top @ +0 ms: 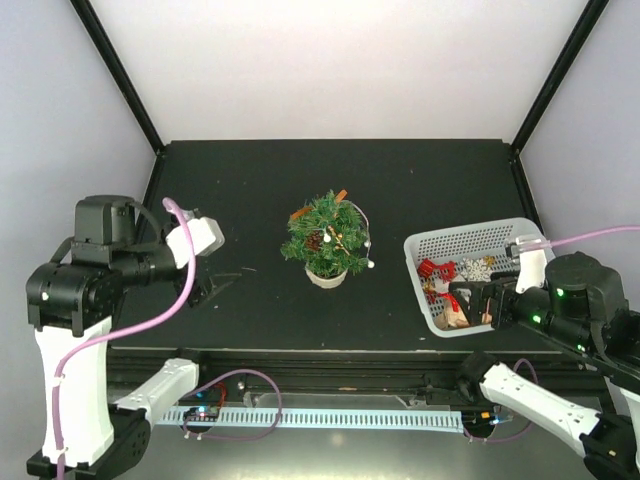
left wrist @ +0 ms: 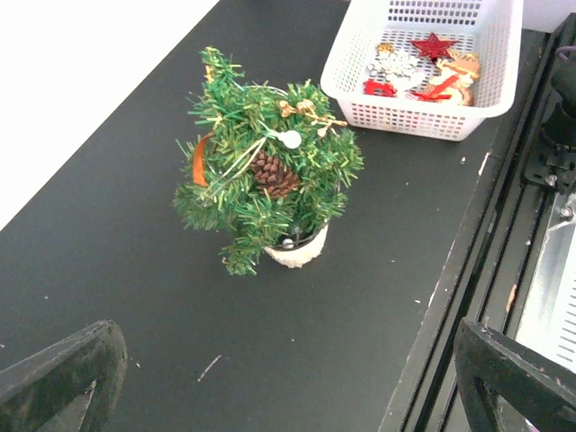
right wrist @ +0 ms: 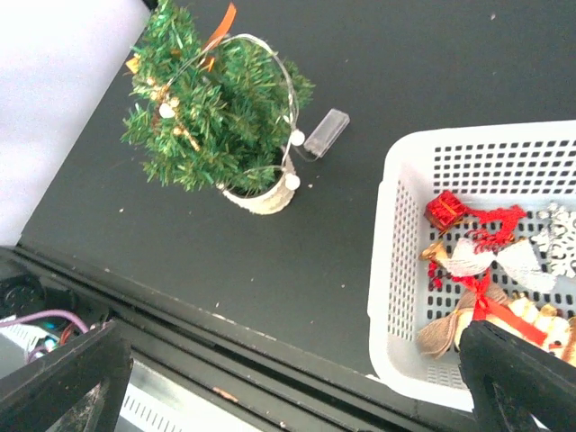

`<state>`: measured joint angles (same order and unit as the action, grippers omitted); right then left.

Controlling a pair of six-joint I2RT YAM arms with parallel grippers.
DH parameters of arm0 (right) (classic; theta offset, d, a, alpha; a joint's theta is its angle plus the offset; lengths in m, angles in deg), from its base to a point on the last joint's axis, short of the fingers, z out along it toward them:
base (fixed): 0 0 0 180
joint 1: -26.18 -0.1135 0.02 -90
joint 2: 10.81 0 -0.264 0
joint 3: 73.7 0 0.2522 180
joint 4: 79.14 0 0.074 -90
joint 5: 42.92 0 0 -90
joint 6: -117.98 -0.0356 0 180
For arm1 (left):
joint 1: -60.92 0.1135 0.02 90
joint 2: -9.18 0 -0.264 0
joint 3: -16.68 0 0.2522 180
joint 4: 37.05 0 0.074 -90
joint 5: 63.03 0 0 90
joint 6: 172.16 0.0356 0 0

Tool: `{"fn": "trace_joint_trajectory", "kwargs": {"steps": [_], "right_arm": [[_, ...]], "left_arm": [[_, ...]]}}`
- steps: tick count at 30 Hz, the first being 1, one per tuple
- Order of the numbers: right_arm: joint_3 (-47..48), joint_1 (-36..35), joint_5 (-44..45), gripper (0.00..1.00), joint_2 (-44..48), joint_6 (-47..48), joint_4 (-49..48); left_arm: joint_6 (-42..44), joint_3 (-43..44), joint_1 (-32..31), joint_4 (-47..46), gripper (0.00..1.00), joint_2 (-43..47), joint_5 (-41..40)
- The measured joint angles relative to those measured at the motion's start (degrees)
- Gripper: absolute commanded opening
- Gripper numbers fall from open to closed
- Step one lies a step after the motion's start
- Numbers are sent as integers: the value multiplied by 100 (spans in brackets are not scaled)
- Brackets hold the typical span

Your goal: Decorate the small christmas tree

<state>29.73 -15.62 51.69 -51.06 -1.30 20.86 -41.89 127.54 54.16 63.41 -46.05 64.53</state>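
**Item 1. Right gripper (right wrist: 288, 391).** Black two-finger claw, jaws spread wide, nothing between them. It hangs over the near end of the white perforated plastic basket (right wrist: 382, 270), above a heap of ornaments (red bows, a silver snowflake, a small red gift box (right wrist: 444, 210)).

**Item 2. Left gripper (left wrist: 288, 387).** Same pattern, likewise gaping and empty. It is held high over bare table, well apart from the tree.

**Item 3. Small christmas tree (top: 327, 238).**
- Description: a miniature artificial tree with bushy dark-green needle branches in a white round pot (left wrist: 297, 252).
- Position: upright near the middle of the table, between the two arms, left of the basket and not touching it.
- Already fitted: a brown pine cone (left wrist: 273, 173), a wire string of white bead lights (right wrist: 290, 137) and an orange ribbon (right wrist: 220, 25). A clear battery box (right wrist: 326, 133) lies just beside the pot.
- Handling (judged): light and top-heavy, so a sideways push could tip or slide it. The branches look soft and springy and should yield to a finger, then grip a draped or hooked ornament. The light wire may snag.
- Where to hold: the stiff pot wall is the sound place to steady it, not the foliage.

**Item 4. Matte black table (top: 250, 180).** Flat and lightly scuffed, with open surface all round the pot. White walls stand behind, and black frame struts (top: 118, 72) slant at the back corners.
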Motion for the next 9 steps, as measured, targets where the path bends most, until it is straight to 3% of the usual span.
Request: {"fn": "trace_joint_trajectory", "kwargs": {"steps": [9], "right_arm": [[-350,0,-328,100,212,20,-61]], "left_arm": [[-140,-378,0,116,99,328,363]]}}
